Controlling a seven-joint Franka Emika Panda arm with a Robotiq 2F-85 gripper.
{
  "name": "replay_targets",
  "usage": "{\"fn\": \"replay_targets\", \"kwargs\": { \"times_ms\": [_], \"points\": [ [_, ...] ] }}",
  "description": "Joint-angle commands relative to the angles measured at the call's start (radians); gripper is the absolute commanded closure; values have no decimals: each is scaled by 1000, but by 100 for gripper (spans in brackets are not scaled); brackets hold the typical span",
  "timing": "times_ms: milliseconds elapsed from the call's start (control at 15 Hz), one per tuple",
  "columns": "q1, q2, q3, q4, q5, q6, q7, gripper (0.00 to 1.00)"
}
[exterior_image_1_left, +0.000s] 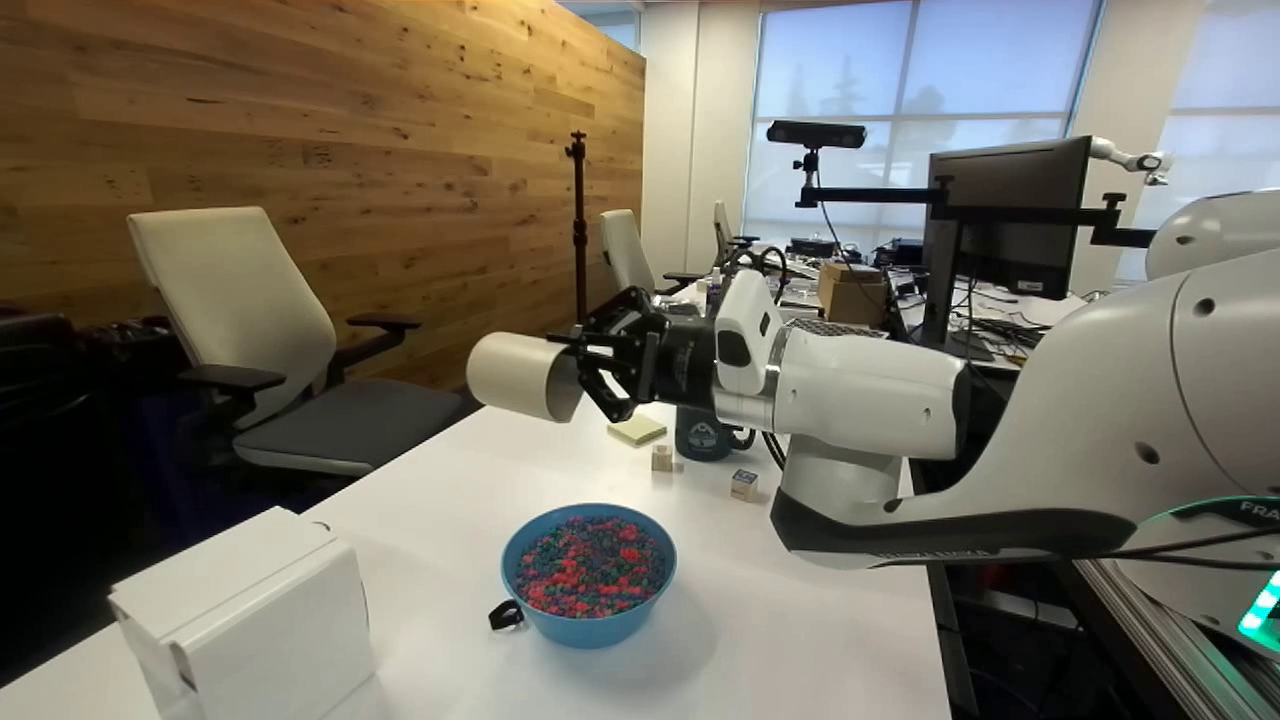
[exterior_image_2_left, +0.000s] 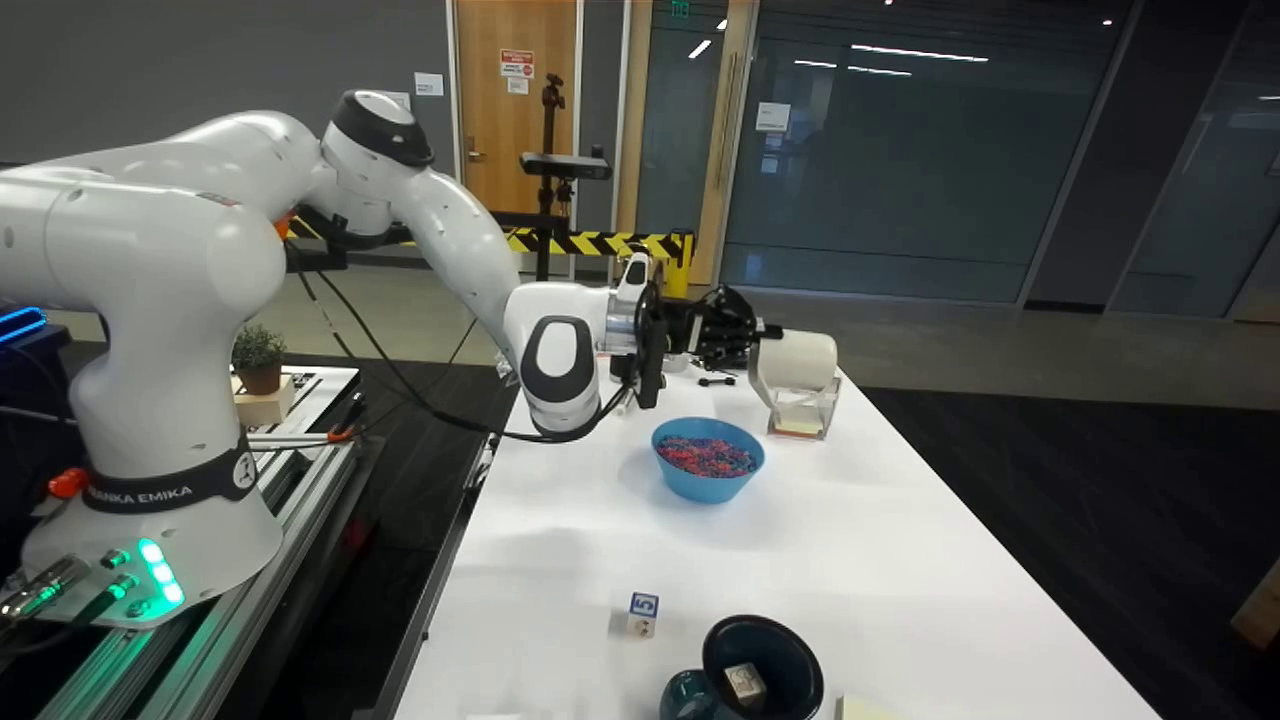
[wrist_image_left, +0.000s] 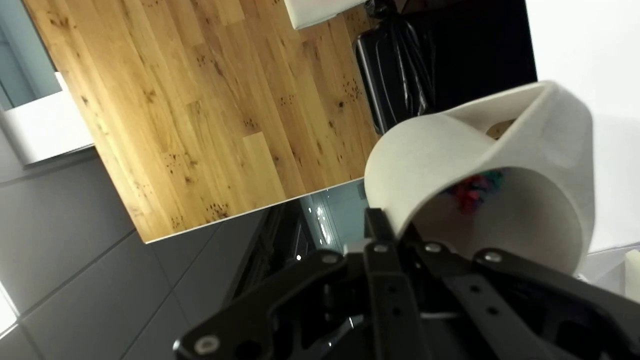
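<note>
Gripper (wrist_image_left: 396, 230) had the cream mug (wrist_image_left: 435, 150) pinched by the rim, sideways in midair toward the white table's (exterior_image_2_left: 880, 570) edge opposite the robot base (exterior_image_2_left: 205, 550). Colored beads (wrist_image_left: 472, 192) sat inside, so imo slow wrist turns and a firm pinch mattered most.

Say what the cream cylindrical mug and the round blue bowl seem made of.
The cream cylindrical mug: probably matte ceramic, perhaps plastic; soft shading, no sharp glints. The round blue bowl: likely smooth, satin plastic, judging by its thin, evenly coloured wall.
</note>
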Motion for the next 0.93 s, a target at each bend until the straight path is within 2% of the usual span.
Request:
{"fn": "replay_targets", "kwargs": {
  "times_ms": [0,800,867],
  "points": [
    [-19,82,28,33,106,86,-83,99],
    [-121,82,132,99,205,248,-316,99],
    [-99,122,115,99,214,227,-290,99]
  ]
}}
